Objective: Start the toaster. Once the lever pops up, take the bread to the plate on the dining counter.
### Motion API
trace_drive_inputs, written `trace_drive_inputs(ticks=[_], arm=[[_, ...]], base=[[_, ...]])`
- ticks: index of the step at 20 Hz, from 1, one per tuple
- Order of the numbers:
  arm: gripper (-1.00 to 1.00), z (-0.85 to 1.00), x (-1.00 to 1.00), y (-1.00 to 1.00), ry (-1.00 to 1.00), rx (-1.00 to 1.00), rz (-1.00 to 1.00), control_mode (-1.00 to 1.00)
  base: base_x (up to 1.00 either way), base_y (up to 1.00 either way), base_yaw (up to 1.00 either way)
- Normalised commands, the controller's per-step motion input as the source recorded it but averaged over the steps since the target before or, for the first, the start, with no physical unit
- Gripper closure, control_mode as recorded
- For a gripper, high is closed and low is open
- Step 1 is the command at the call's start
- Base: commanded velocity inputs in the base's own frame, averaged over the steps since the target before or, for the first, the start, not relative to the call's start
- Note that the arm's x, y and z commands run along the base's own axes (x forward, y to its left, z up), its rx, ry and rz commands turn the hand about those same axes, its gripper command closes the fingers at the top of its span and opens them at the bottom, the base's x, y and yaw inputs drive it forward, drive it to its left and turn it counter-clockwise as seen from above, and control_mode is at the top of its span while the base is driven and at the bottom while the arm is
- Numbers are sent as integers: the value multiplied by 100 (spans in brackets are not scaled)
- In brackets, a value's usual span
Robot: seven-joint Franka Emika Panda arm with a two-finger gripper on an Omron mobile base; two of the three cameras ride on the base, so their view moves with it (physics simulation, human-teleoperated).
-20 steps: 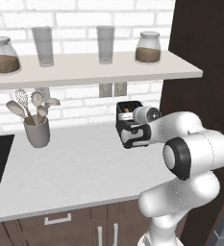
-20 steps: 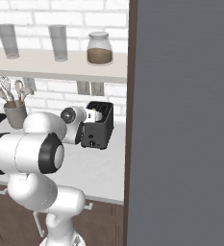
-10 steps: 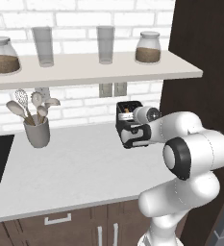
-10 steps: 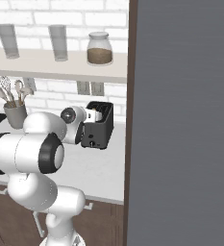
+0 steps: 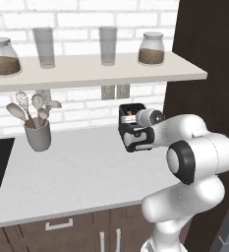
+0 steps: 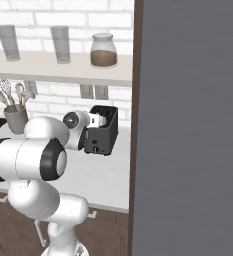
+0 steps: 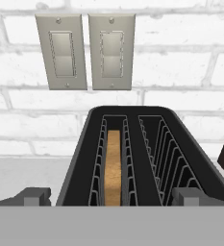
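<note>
Two slots run lengthwise toward the brick wall in the toaster (image 7: 142, 158), which stands on the tabletop (image 5: 76, 172). Its left slot holds the bread (image 7: 113, 168), upright on edge. Over the near end, the claw (image 7: 111, 196) hangs wide open.

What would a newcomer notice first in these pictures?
First, the white arm reaching to the dark toaster at the back of the counter, under a shelf of jars and glasses. In the hand view, the bread sits in the toaster's left slot, below two wall switches.
</note>
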Motion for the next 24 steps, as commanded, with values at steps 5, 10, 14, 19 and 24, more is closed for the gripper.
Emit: trace_drive_inputs(ticks=[5,10,14,19,24], arm=[[-100,0,0,0,0,0,0,-100],[-100,0,0,0,0,0,0,-100],[-100,0,0,0,0,0,0,-100],[-100,0,0,0,0,0,0,-100],[-100,0,0,0,0,0,0,-100]], base=[[0,0,0],[0,0,0],[0,0,0],[0,0,0],[0,0,0]])
